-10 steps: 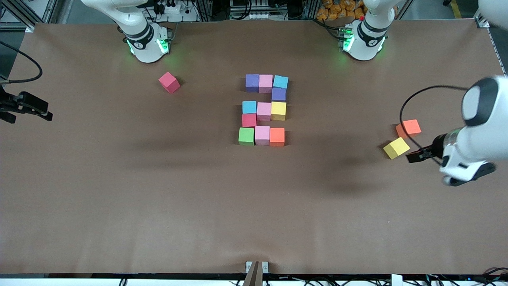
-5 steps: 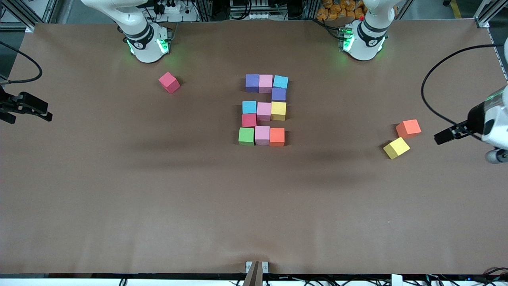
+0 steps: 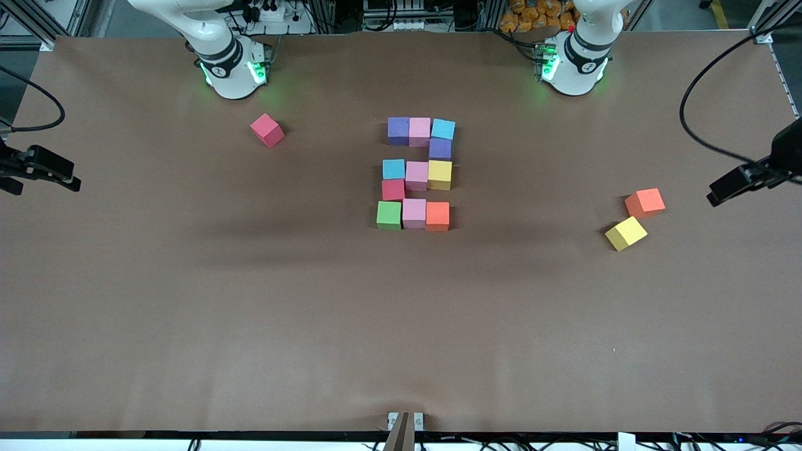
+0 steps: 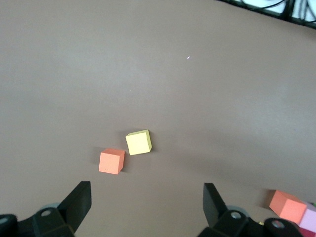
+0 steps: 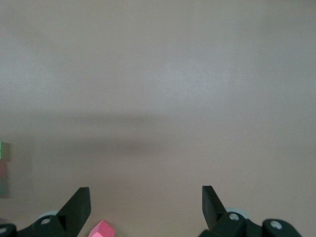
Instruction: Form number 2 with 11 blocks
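- Now you see the number 2 point(image 3: 416, 173) near the middle of the desk point(image 3: 250, 313), built of eleven blocks, each touching its neighbours.
- Your row farthest from the front camera reads purple point(image 3: 398, 130), pink point(image 3: 420, 131), light blue point(image 3: 443, 129), going toward the left arm's end.
- Next comes a single purple block point(image 3: 440, 148), under the light blue one.
- Your middle row holds light blue point(image 3: 393, 169), pink point(image 3: 416, 175) and yellow point(image 3: 440, 175).
- A red block point(image 3: 393, 189) sits alone in the fourth row, at the right arm's end of the digit.
- Your row nearest the camera runs green point(image 3: 388, 215), pink point(image 3: 414, 213), orange point(image 3: 437, 215).
- Three loose blocks lie well apart from the digit: a red one point(image 3: 267, 129) near the right arm's base, and an orange one point(image 3: 645, 202) just beside a yellow one point(image 3: 626, 233) toward the left arm's end.
- Your left gripper point(image 3: 730, 186) hangs over the desk's edge at the left arm's end, near those two loose blocks; its fingers point(image 4: 79, 200) are spread wide and hold nothing.
- Your right gripper point(image 3: 53, 173) hangs high above the desk at the right arm's end, fingers point(image 5: 79, 205) released and bare.
- In the left wrist view you see the loose orange and yellow blocks lying ahead of the fingers, on bare desk.
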You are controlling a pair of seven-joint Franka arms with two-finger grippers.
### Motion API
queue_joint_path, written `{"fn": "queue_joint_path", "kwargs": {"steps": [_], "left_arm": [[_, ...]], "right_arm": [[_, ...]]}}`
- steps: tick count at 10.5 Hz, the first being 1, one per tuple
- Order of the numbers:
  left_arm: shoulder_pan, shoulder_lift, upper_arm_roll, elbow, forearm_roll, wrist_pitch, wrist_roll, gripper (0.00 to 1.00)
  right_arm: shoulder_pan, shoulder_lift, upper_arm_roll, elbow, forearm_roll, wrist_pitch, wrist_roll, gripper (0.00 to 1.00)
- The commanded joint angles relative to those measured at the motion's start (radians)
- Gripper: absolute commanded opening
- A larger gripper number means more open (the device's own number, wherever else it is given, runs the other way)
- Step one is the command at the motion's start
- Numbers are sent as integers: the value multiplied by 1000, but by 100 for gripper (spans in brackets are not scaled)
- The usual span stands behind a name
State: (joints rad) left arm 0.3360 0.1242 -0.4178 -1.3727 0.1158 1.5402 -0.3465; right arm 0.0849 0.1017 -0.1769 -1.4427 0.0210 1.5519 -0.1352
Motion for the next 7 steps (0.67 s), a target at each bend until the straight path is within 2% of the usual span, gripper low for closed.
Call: {"fn": "queue_joint_path", "kwargs": {"steps": [1, 3, 5, 7], "left_arm": [[-243, -104, 268, -80, -38, -9, 110, 100], [-273, -152, 310, -143, -106, -8, 138, 100], [-415, -169, 410, -164, -114, -8, 147, 100], [-434, -169, 424, -170, -125, -9, 288, 100]], "right_arm": [[-33, -11, 7, -7, 10, 10, -12, 100], [-36, -13, 7, -2, 0, 13, -12, 100], [-39, -13, 7, -2, 2, 34, -11, 100], [-33, -13, 8, 7, 0, 34, -11, 100]]}}
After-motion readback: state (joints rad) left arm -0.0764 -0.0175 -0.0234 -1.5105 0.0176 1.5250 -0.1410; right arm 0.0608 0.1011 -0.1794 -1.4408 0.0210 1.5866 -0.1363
